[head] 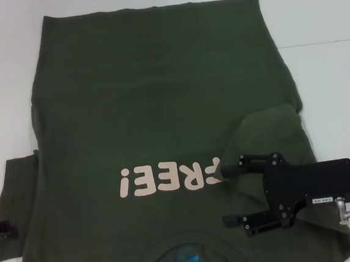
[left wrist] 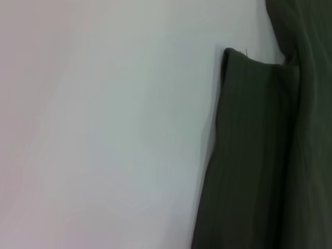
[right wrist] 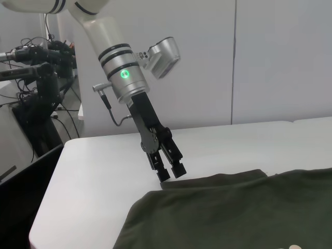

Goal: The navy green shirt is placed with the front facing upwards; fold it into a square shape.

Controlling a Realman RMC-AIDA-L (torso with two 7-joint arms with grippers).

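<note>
Head view: the shirt (head: 161, 108) is seen spread over the white table (head: 324, 14), front up, with the pale "FREE!" lettering (head: 167, 177) reading upside down and the collar with its blue label (head: 187, 260) at the near edge. The hem lies at the far side. The sleeve on the robot's right has been folded inward over the body of the shirt, forming a flap (head: 273, 131) beside the lettering; the sleeve on the robot's left (head: 19, 206) is laid flat on the table.

The right gripper (head: 231, 196) is held over the folded flap, just beside the first letter, with its fingers spread apart and nothing held between them.

The left gripper (right wrist: 171, 171) is barely caught at the left edge of the head view. In the right wrist view it is seen angled down at the edge of the left sleeve, its fingertips spread apart at the cloth; no fabric is pinched.

In the left wrist view only the sleeve, the side of the shirt's body and bare table are shown.
</note>
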